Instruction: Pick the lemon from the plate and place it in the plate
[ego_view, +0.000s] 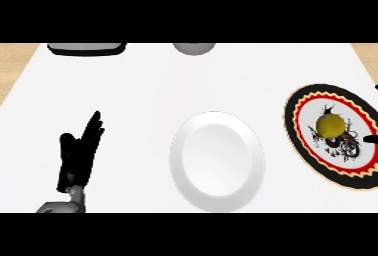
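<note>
Lemon (331, 125) on patterned plate (304, 107) at right, white plate (215, 200) mid-counter, open left hand (80, 152) at left.

My black robot hand (80, 150) shows by a plain white plate (216, 160); the yellow lemon (331, 125) sits on a black-red-white patterned plate (310, 102).

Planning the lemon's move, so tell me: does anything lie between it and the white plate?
Nothing visible does. The lemon sits on the patterned plate at the right; only bare white counter separates that plate from the white plate at centre.
</note>
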